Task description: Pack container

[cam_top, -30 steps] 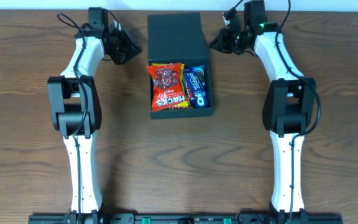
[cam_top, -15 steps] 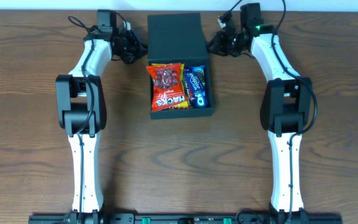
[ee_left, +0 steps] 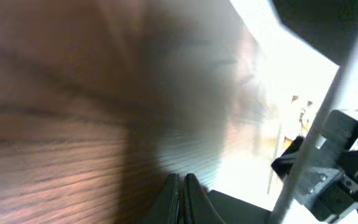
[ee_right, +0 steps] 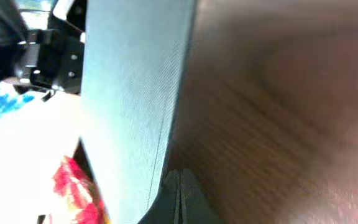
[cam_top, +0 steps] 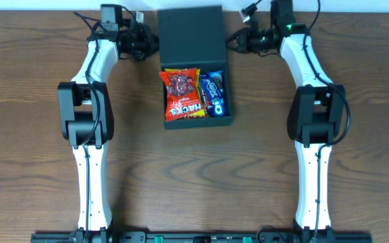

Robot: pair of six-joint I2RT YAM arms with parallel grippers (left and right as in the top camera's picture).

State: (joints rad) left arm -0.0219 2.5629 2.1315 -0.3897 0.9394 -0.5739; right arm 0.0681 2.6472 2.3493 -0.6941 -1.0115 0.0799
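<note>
From overhead, the left hand sits against the left edge of the container's lid, which lies open, and the right hand sits against its right edge, so the lid lies between the two. The open box of the container is just nearer the robot than both hands, with a red packet and a blue packet side by side in it. This view does not show how far either hand is open. The left wrist view, heavily blurred, shows that hand's fingers pressed together with nothing between them, the table to one side and the right arm beyond. The right wrist view shows that hand's fingers likewise closed to a point, empty, right at the lid's edge, with the red packet past the lid and the left arm beyond.
</note>
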